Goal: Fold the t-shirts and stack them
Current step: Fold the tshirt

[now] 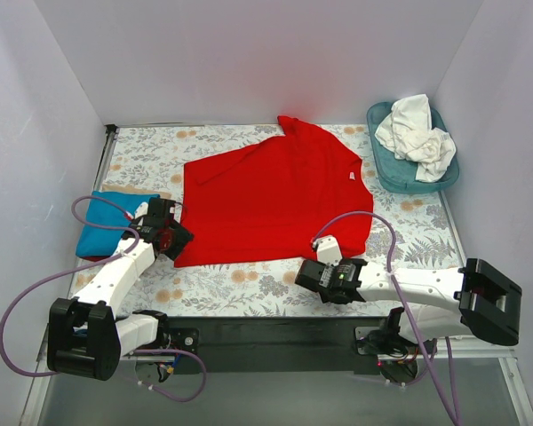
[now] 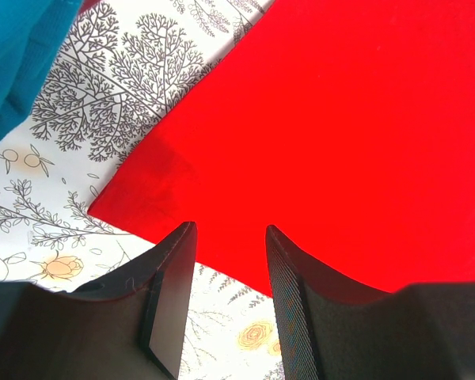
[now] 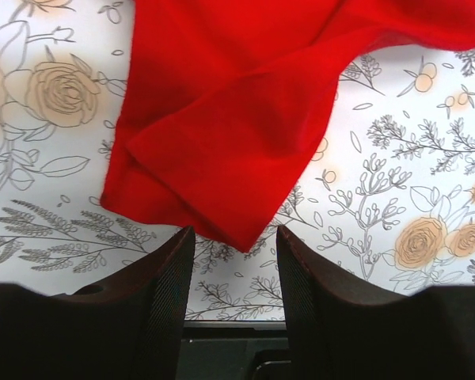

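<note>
The bright red t-shirt (image 1: 275, 191) lies spread flat in the middle of the table. My left gripper (image 1: 174, 240) is open at its near left corner; in the left wrist view (image 2: 229, 231) the red hem (image 2: 317, 158) lies just under and ahead of the fingertips, not gripped. My right gripper (image 1: 307, 277) is open near the shirt's near right corner; in the right wrist view (image 3: 233, 231) a doubled red corner (image 3: 222, 150) points between the fingertips, untouched. The folded turquoise t-shirt (image 1: 107, 224) lies at the left (image 2: 16, 55). White t-shirts (image 1: 417, 133) are heaped in the basket.
The teal plastic basket (image 1: 386, 164) stands at the far right corner. The floral table cloth (image 1: 249, 284) covers the table. The dark front edge of the table (image 3: 229, 340) lies right below my right gripper. White walls close in the table on three sides.
</note>
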You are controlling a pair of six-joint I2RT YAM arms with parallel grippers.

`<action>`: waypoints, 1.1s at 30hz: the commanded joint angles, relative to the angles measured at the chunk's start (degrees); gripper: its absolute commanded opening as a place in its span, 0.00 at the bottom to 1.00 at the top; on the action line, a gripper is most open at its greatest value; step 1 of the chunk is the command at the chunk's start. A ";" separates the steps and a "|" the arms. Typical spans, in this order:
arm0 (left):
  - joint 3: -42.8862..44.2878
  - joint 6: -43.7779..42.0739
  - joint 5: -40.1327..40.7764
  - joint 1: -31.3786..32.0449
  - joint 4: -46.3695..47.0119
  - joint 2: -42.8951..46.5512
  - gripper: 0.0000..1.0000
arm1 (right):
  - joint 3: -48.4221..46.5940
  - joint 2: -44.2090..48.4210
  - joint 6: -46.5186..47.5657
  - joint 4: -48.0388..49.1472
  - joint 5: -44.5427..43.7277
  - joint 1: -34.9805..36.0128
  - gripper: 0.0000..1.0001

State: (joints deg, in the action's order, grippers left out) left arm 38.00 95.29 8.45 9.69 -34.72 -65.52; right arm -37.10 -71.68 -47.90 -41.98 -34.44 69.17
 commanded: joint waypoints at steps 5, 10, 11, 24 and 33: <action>0.15 -0.89 -0.45 -0.29 0.62 1.44 0.40 | -2.80 -1.79 -3.34 -2.85 -5.82 0.53 0.53; -0.47 -0.37 -0.36 -0.29 0.18 1.79 0.40 | -3.68 -3.55 -3.08 -2.59 -5.99 0.53 0.50; -0.56 -0.02 -0.27 -0.29 0.00 1.97 0.39 | -3.68 -3.73 -2.82 -2.32 -5.82 0.53 0.49; -1.79 8.25 6.31 -0.29 -8.43 7.33 0.51 | -1.04 -2.06 0.52 1.81 -4.33 -0.96 0.37; -3.98 10.18 5.88 -0.29 -7.73 6.81 0.51 | 1.33 -2.06 2.90 7.08 -1.51 -1.14 0.38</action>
State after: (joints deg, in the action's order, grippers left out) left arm 34.94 103.92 12.88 9.69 -42.06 -58.87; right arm -36.51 -74.39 -45.54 -37.71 -35.97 68.20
